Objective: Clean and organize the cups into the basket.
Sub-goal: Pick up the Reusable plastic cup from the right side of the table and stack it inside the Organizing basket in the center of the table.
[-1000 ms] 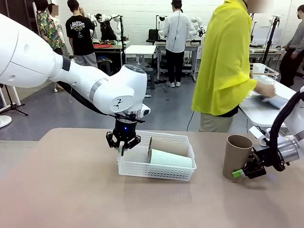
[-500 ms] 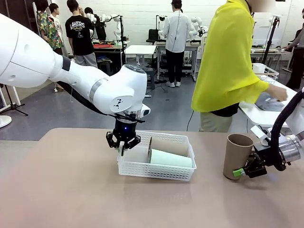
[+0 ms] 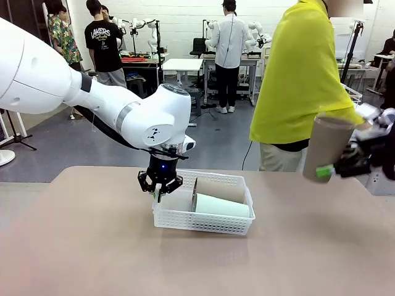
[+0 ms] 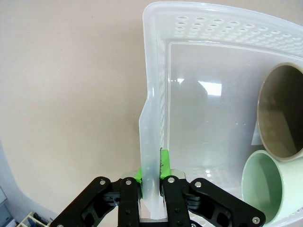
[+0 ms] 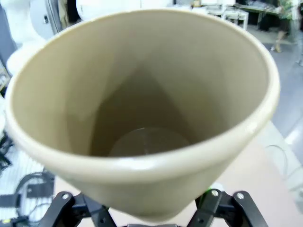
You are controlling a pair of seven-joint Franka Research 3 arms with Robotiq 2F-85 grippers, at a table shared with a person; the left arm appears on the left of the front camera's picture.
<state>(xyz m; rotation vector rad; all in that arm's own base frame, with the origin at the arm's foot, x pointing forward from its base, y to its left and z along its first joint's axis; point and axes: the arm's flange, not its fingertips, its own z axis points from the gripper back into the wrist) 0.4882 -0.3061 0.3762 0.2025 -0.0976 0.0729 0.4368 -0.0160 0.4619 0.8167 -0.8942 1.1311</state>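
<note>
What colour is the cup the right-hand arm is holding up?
Matte brown-taupe. The cup shows best in the right wrist view, rim toward the camera.

This is a robotics lab, open-plan and workmanlike. A large white robot arm (image 3: 92,92) with a black two-finger left hand (image 3: 159,195) reaches over a tan surface (image 3: 92,246). Behind it are a bare grey floor (image 3: 216,142), a white-painted brick wall (image 3: 179,12), a white work table (image 3: 182,63) and a black office chair (image 3: 199,46) (all plain and functional). People (image 3: 228,55) stand at benches farther back, and a stand (image 3: 12,132) on splayed legs is at the left.
</note>
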